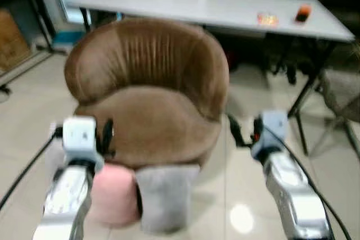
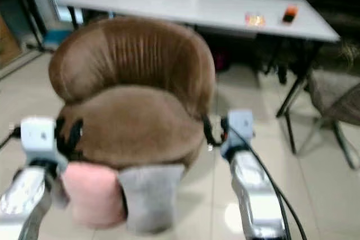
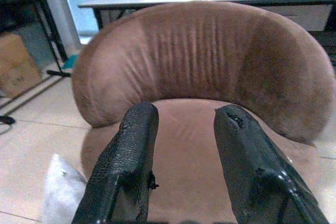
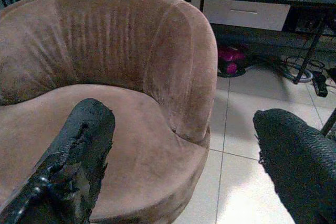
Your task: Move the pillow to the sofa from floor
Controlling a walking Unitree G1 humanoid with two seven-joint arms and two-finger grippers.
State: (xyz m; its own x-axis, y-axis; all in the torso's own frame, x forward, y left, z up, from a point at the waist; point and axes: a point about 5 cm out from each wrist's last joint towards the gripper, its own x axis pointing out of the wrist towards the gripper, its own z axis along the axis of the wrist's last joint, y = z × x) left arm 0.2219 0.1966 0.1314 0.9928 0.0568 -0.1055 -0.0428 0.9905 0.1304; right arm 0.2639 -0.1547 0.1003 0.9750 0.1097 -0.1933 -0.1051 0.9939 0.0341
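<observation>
Two cushions lie on the tiled floor (image 1: 225,195) right at the foot of the round brown sofa (image 1: 152,91), nearest the robot: a pink pillow (image 1: 115,192) on the left and a grey pillow (image 1: 166,195) touching it on the right, both tucked against the sofa's front edge and neither one gripped. Above them both silver arms reach forward. The left tool (image 3: 181,166) hovers over the sofa's seat near its left front corner, its two black fingers (image 3: 128,166) set a moderate gap apart with nothing between them — beside it, low on the floor, something pale and crinkled shows, too unclear to name. The right tool (image 4: 184,161) hangs at the sofa's right front side, fingers spread wide and empty, one over the seat edge and the other over bare tiles. Beyond the curved backrest stands a long pale tabletop (image 1: 225,7) on dark legs, carrying a small orange object (image 1: 303,13) and a yellowish packet (image 1: 268,19) toward its right end. Under it, a magenta item (image 4: 231,59) sits on the floor among cables. A cardboard box (image 3: 18,69) stands far left — a chair (image 1: 340,96) far right.
</observation>
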